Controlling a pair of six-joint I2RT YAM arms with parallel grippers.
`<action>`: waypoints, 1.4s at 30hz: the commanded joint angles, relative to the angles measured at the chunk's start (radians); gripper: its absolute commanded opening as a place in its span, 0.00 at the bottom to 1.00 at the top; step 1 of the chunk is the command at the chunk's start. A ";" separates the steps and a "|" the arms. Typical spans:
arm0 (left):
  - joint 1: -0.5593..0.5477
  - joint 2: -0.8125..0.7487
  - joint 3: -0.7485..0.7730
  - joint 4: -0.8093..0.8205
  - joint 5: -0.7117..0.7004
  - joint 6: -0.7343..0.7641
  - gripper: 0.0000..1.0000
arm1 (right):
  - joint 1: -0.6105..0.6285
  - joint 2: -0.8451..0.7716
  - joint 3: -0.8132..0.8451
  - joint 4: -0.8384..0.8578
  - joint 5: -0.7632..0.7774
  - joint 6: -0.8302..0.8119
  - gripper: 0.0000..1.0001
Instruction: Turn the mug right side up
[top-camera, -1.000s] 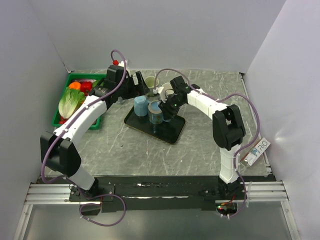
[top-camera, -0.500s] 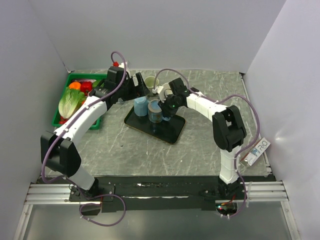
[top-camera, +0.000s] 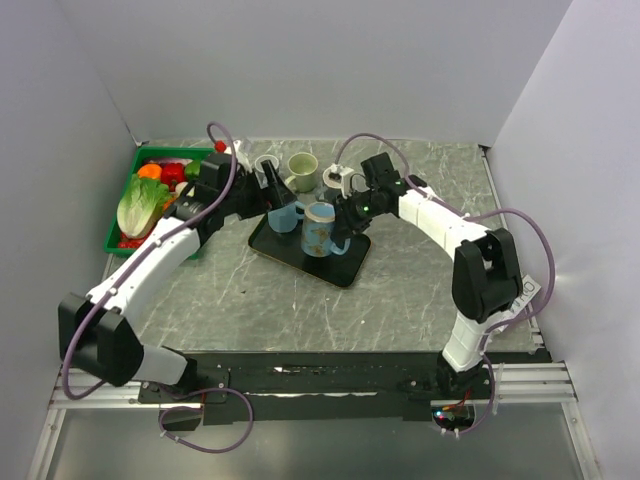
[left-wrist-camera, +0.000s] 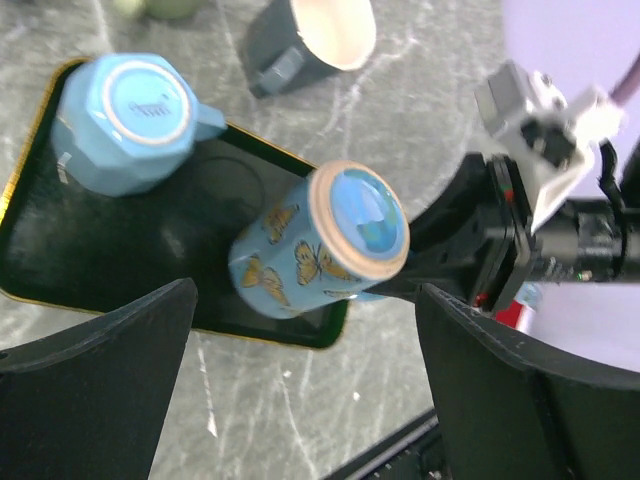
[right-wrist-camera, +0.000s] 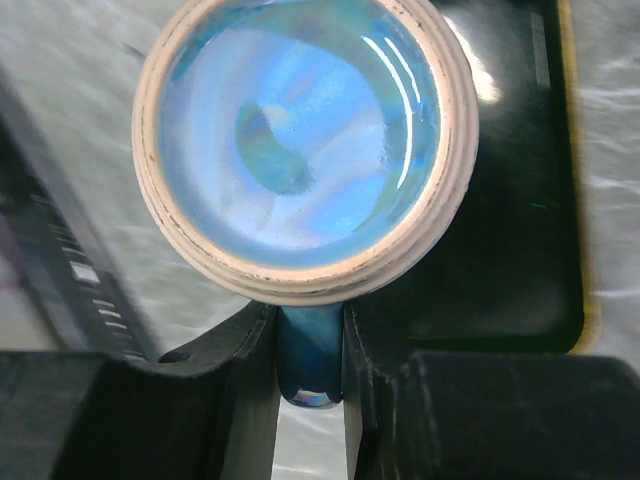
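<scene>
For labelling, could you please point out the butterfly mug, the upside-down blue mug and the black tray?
butterfly mug (left-wrist-camera: 290, 268): left wrist view, side wall.
upside-down blue mug (left-wrist-camera: 135, 105): left wrist view, upturned base.
black tray (left-wrist-camera: 190, 215): left wrist view, bare floor.

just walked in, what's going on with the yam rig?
The right gripper is shut on the handle of the butterfly mug, holding it tilted over the black tray, mouth facing down. The left gripper hangs open above, holding nothing. A plain blue mug sits upside down on the tray.
</scene>
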 joint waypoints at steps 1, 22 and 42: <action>0.002 -0.096 -0.060 0.118 0.075 -0.060 0.96 | -0.003 -0.133 -0.032 0.180 -0.207 0.343 0.00; -0.061 -0.320 -0.157 0.164 0.016 -0.465 0.96 | 0.001 -0.336 0.011 0.669 -0.033 0.997 0.00; -0.121 -0.196 -0.247 0.791 0.036 -0.493 0.90 | 0.002 -0.405 -0.090 1.055 -0.008 1.427 0.00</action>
